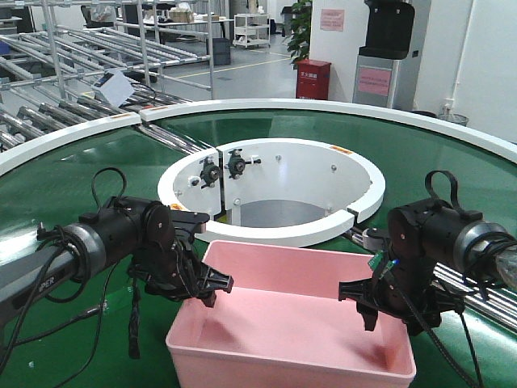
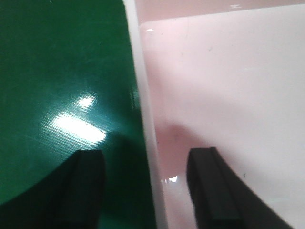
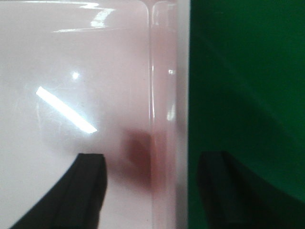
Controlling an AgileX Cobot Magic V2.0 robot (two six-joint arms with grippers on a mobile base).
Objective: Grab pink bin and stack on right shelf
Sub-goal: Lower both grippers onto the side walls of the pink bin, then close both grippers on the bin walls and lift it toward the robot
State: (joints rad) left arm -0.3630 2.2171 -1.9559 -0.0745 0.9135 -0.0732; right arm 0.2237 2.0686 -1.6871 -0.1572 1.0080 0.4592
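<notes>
The pink bin (image 1: 291, 323) sits empty on the green conveyor belt (image 1: 48, 178), low in the front view. My left gripper (image 1: 202, 293) is open and straddles the bin's left wall: in the left wrist view (image 2: 145, 186) one finger is over the belt and one inside the bin (image 2: 228, 86). My right gripper (image 1: 373, 301) is open and straddles the right wall: in the right wrist view (image 3: 152, 188) one finger is inside the bin (image 3: 71, 95) and one over the belt. Neither pair of jaws touches the wall. The right shelf is out of view.
A white ring (image 1: 275, 190) with a round opening stands just behind the bin at the belt's centre. Roller racks (image 1: 73, 89) stand at the back left. A red cabinet (image 1: 313, 78) and a dark machine (image 1: 386, 48) stand at the back.
</notes>
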